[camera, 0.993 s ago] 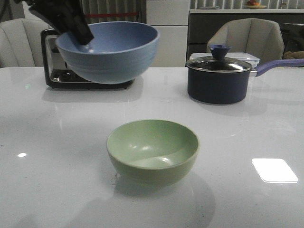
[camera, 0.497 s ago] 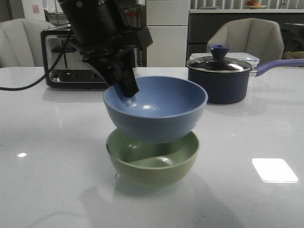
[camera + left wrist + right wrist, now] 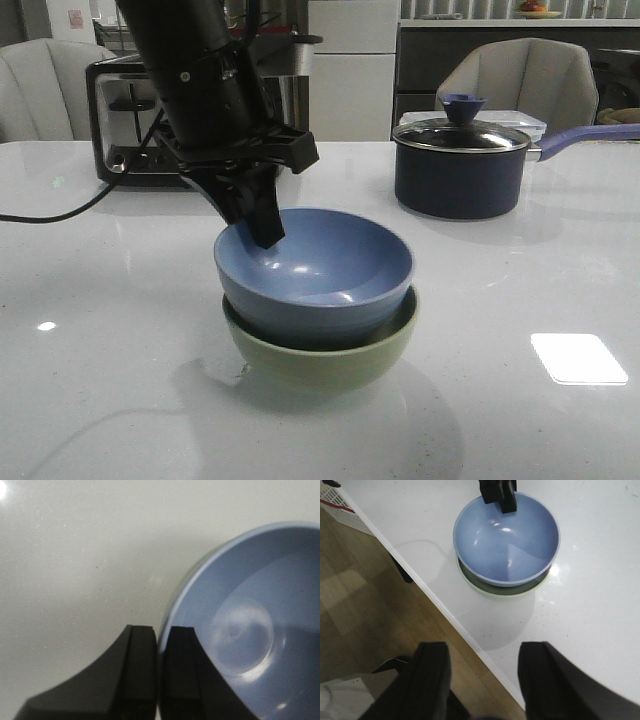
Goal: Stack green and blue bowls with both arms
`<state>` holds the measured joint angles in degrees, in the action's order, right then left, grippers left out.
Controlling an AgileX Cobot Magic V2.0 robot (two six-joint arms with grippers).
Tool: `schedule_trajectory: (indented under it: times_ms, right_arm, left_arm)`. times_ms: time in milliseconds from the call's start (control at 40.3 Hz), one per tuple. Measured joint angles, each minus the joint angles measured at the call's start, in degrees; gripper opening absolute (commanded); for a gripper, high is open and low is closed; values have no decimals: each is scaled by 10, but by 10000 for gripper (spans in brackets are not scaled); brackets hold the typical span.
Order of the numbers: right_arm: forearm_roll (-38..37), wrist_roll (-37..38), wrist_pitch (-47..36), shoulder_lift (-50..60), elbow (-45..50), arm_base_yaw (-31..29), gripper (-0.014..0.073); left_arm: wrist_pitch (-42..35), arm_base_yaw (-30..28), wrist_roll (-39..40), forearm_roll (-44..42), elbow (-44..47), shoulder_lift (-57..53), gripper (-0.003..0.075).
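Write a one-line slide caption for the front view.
Left pincer grips the blue bowl, nested in the green bowl.

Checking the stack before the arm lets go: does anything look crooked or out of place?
Nothing spilled or damaged. The blue bowl sits nested in the green bowl, slightly off-centre toward the left gripper, which pinches its rim.

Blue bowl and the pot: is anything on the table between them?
No. Front view shows only bare table between the blue bowl and pot.
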<state>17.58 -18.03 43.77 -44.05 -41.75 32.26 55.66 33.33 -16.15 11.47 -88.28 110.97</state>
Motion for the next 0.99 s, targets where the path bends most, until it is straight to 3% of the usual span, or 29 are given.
schedule_trajectory:
  times_ms: [199, 273, 546, 596, 820, 993]
  right_arm:
    - [0, 0, 0, 0, 0, 0, 435]
    - [0, 0, 0, 0, 0, 0, 435]
    - [0, 0, 0, 0, 0, 0, 435]
    - [0, 0, 0, 0, 0, 0, 435]
    - [0, 0, 0, 0, 0, 0, 435]
    - [0, 0, 0, 0, 0, 0, 435]
  left_arm:
    - [-3, 0, 0, 7, 0, 3, 97]
    - [-3, 0, 0, 7, 0, 4, 133]
    - [-2, 0, -1, 9, 0, 6, 437]
    - [-1, 0, -1, 9, 0, 6, 461]
    - [9, 0, -1, 1, 0, -12, 460]
    - [9, 0, -1, -7, 6, -99, 454]
